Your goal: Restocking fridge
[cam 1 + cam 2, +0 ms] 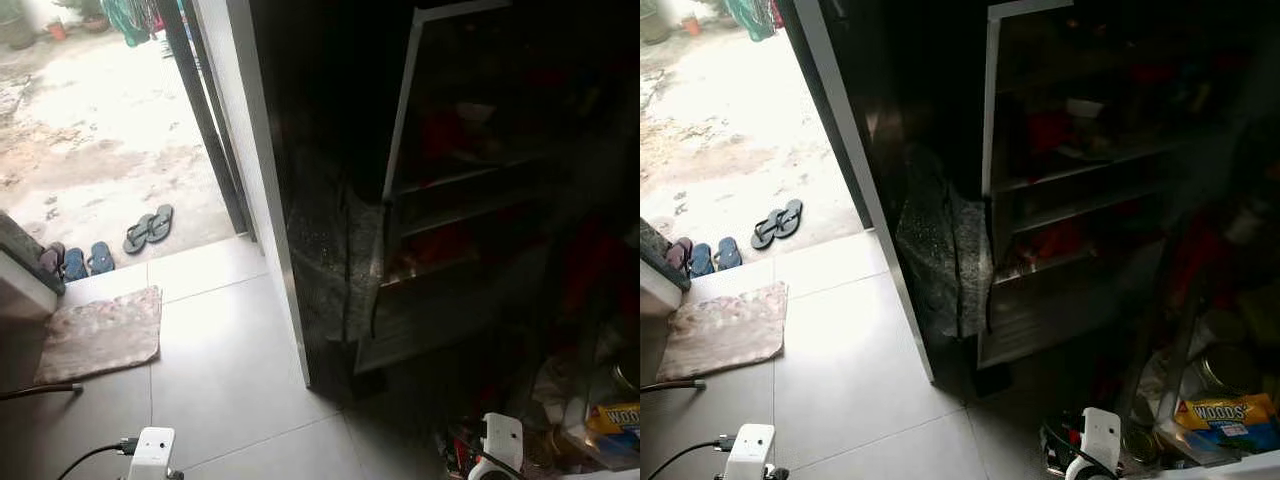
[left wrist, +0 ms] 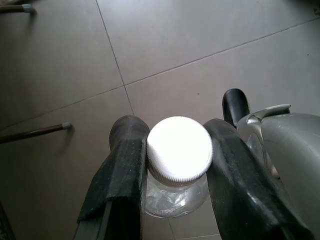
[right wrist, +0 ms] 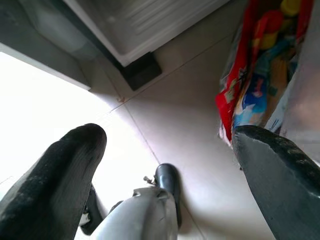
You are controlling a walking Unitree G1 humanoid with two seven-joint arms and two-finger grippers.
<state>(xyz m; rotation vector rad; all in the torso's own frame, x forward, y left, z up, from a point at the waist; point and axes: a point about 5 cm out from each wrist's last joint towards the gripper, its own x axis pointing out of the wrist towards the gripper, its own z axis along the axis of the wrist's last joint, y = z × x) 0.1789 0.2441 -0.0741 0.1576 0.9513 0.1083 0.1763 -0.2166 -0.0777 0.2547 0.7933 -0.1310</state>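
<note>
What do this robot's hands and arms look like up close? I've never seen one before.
Each hand is a two-fingered gripper. The left gripper has long matte black fingers with a worn, rubbery surface; the right gripper has thick black fingers with a fine ridged texture. The head camera shows white blocky wrist parts, the left one with a thin black cable plugged in.

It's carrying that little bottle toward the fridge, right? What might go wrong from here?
Two risks, I'd guess. The left hand grips the clear bottle only just under its white cap, so it might slip and drop onto the tiled floor. Also, the fridge door stands open among cluttered groceries in deep shade, so the robot may bump something while stepping closer.
</note>
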